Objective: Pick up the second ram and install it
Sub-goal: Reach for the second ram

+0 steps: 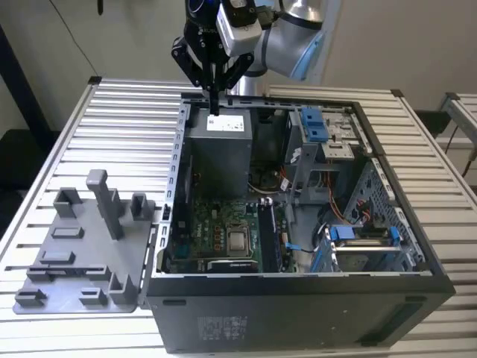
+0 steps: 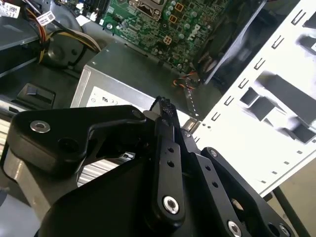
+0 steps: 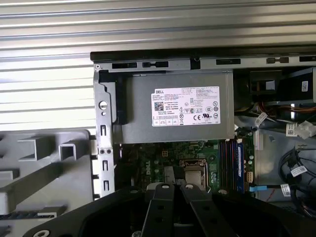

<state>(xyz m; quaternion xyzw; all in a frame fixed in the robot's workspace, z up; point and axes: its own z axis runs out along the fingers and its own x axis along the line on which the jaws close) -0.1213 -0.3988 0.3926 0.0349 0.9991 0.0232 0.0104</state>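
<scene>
The black two-fingered gripper (image 1: 214,101) is hovering above the grey metal power supply box (image 1: 223,145), jaws pinched together, carrying nothing. The slim dark memory stick (image 1: 71,269) is lying lengthwise on the grey plastic tray (image 1: 89,246), well apart from the gripper.

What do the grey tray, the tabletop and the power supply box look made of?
The grey tray: probably moulded plastic, dull uniform matte grey. The tabletop: slatted metal, likely aluminium, with bright ribbed sheen. The power supply box: apparently sheet metal, flat satin-grey panels.
</scene>
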